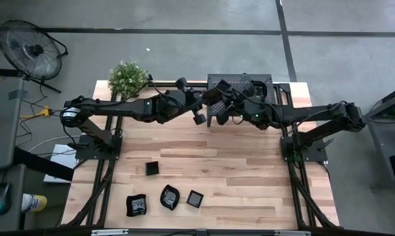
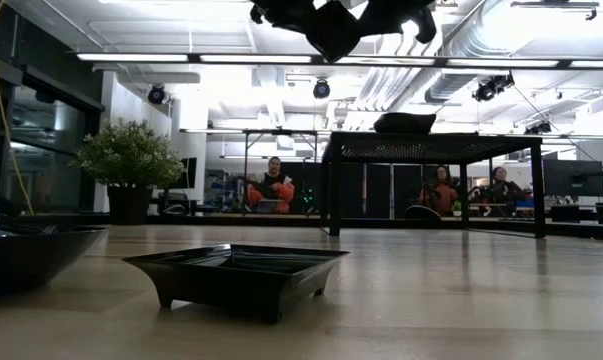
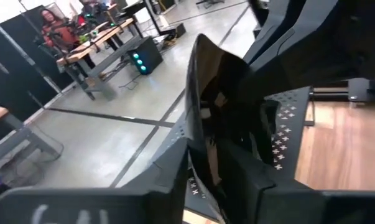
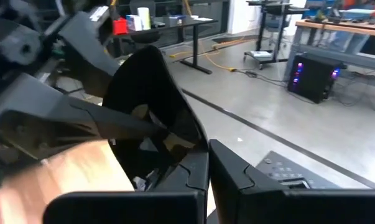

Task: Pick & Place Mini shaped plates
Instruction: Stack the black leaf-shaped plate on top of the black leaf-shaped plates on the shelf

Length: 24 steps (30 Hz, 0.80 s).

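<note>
One mini shaped plate [image 1: 219, 88], black and glossy, is up in the air on edge between my two grippers, above the left edge of the black perforated rack [image 1: 240, 80]. My left gripper [image 1: 210, 98] comes from the table's left and my right gripper [image 1: 231, 96] from the right, the left opening and the right shut on it. The low view shows them at the top [image 2: 333, 28]. Another plate [image 2: 404, 122] lies on the rack top. Several more plates lie flat near the table's near edge: [image 1: 152, 168], [image 1: 137, 205], [image 1: 169, 197], [image 1: 194, 198]. My left gripper is letting go of the plate's lower rim [image 3: 207, 167] between its two fingers, coming roughly level from the table's left. The plate [image 3: 218, 106] stands on edge, lifted clear of rack and table. My right gripper pinches the plate's rim [image 4: 194, 148] between its two fingers, coming from the table's right. The plate [image 4: 147, 106] stands on edge before it, with my left gripper's finger [image 4: 94, 124] lying across its face.
The rack stands at the table's far edge, with a potted plant [image 1: 127, 77] to its left. Bare wood lies between the rack and the near plates. In the low view a square plate [image 2: 236, 275] sits close by. People sit at desks [image 2: 273, 185] beyond the table.
</note>
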Each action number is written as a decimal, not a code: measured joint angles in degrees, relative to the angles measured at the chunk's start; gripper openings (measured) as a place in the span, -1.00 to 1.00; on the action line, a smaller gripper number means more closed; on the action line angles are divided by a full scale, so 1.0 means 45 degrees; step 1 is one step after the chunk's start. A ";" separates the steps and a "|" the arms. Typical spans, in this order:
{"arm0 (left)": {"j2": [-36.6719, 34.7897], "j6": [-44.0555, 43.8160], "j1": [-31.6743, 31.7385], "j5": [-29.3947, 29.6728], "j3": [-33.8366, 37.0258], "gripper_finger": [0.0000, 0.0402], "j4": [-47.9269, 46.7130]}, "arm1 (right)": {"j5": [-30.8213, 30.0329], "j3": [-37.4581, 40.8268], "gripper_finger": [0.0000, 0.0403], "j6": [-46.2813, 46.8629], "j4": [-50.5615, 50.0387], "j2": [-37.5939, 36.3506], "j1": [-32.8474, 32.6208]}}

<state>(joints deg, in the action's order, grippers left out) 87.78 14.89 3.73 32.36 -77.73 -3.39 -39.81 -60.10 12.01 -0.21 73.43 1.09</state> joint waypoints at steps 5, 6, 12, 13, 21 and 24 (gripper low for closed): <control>0.0008 0.0021 -0.0005 -0.0092 0.0000 -0.40 -0.0008 | -0.0098 -0.0005 -1.00 0.0212 0.0069 0.0005 0.0056; -0.0014 0.0021 -0.0005 -0.0016 0.0000 -0.37 -0.0029 | -0.0171 -0.0005 -1.00 0.0291 0.0060 0.0005 0.0098; -0.0390 0.0451 -0.0005 0.1255 0.0015 -0.25 -0.0011 | -0.0243 -0.0010 -1.00 0.0646 -0.0415 0.0005 0.0551; -0.0528 0.0537 -0.0005 0.1347 0.0015 -0.24 -0.0120 | -0.0195 -0.0011 -1.00 0.0751 -0.0601 -0.0002 0.0631; -0.1754 0.0599 -0.0005 0.1465 0.0010 -0.23 -0.1113 | 0.0121 -0.0015 -1.00 0.1283 -0.2265 -0.1074 0.1605; -0.2093 0.0582 -0.0003 0.1470 0.0008 -0.23 -0.1622 | 0.0448 -0.0015 -1.00 0.1552 -0.3285 -0.1802 0.2180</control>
<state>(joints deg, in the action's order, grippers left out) 78.36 17.51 3.72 38.98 -77.70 -10.68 -37.79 -60.16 18.99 -14.99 65.32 10.90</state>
